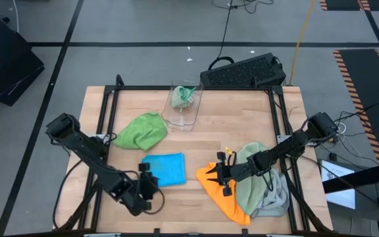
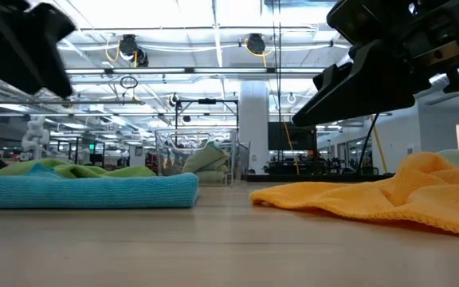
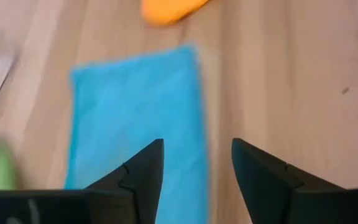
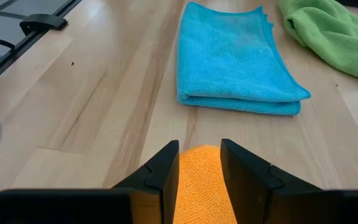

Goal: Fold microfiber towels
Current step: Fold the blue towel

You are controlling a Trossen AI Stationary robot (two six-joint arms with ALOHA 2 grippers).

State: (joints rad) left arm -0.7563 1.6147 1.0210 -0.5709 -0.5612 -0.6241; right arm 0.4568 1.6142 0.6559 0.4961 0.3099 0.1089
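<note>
A blue towel lies folded flat on the wooden table; its stacked layers show in the right wrist view. My left gripper hovers open above its near edge, touching nothing. An orange towel lies spread at the near right, partly under a sage green towel and a light grey one. My right gripper stands open above the orange towel's left corner, clear of it in the low view. A bright green towel lies crumpled at the left.
A clear plastic bin at the far middle holds another green cloth. A black case with a handle lies beyond the table's far edge. Black frame rails run along the left and right sides. Bare wood lies between the blue and orange towels.
</note>
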